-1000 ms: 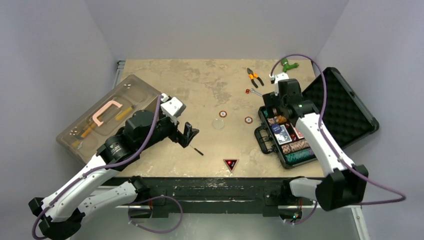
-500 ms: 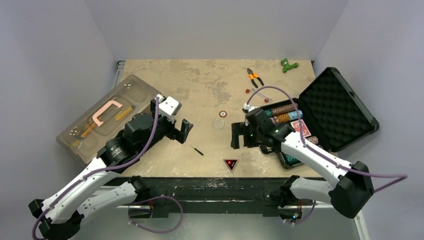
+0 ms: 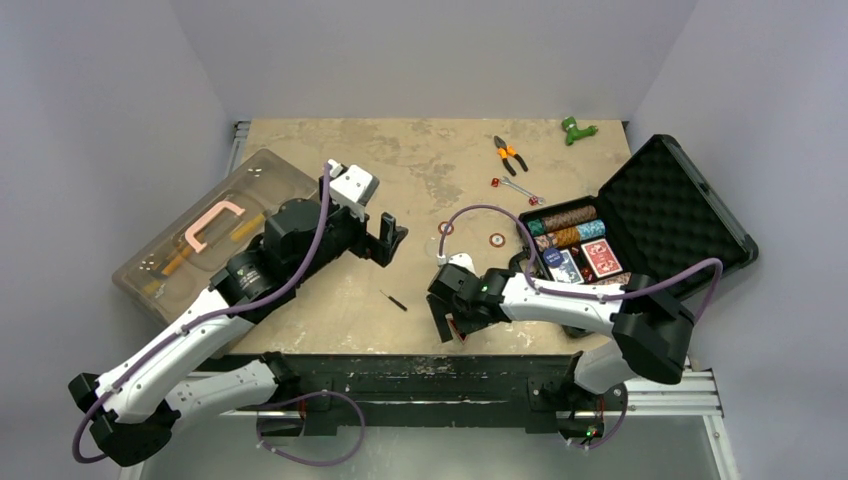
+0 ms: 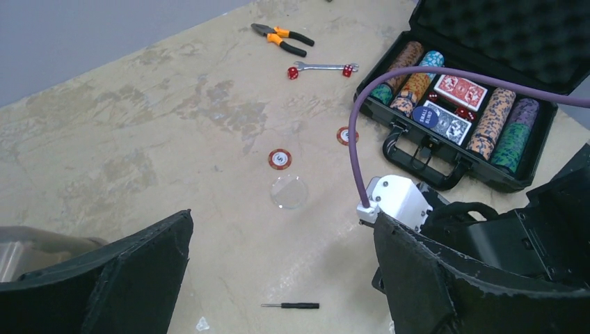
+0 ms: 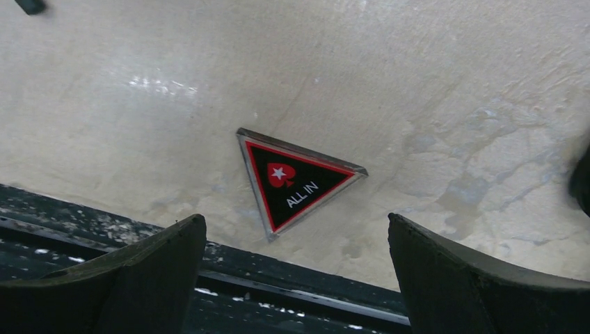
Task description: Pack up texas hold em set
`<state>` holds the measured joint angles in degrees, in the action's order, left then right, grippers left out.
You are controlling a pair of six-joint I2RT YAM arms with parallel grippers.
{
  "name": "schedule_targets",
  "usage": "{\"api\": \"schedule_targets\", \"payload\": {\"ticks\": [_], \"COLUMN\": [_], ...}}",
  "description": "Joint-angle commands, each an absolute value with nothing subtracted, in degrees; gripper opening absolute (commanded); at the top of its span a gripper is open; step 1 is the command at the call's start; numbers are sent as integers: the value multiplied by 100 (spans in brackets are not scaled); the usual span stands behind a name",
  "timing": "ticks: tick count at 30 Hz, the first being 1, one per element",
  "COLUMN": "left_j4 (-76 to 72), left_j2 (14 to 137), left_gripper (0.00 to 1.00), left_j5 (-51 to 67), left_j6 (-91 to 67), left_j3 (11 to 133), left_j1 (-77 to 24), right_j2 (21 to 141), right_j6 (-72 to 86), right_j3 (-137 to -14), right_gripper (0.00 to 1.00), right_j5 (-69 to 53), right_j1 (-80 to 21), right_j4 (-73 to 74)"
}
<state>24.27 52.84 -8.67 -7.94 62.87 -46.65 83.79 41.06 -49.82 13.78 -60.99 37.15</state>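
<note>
Holding two card decks [image 4: 460, 92] plus chip rows [image 4: 490, 122], the case [image 3: 672, 208] lies right of the spread right tool [image 5: 292, 236]; left tool [image 4: 282, 223] likewise spread.

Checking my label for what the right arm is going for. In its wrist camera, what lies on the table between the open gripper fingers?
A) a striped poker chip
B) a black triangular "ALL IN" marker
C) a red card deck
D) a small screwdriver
B: the right wrist view shows the black, red-edged ALL IN marker lying flat on the table, framed by the open fingers of the right gripper and not gripped.
</note>
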Motion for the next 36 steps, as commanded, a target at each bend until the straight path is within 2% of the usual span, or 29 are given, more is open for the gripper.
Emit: {"api": "schedule_targets", "payload": {"ticks": [1,7,19,26,36], "left_j4": [1942,1724,1645,1642,1652], "left_j2": [5173,4730,4459,4425,4412], "left_gripper": [98,99,98,98,98], "left_j5": [-712,-962,-1327,-1371,-1406], "left_j6": [-539,-305,-36,-27,-26], "left_j3": [6346,5586,5460,5444,5447], "left_j1": [-4702,-4745,-5008,-5010,-5036], "right_j2": [8237,8237,8408,8672,8937], "right_j6": [3638,3232,3122,3026,2989], "right_j3": [-5197,-4899,-4571,-4570,-4667], "right_gripper": [99,99,98,90,86], "right_j5": [1627,1034,606,428,444], "right_j1": [-6108,-6040,-5550,-5533,-5520], "right_j4": [3882,3236,2858,2729,2805]}}
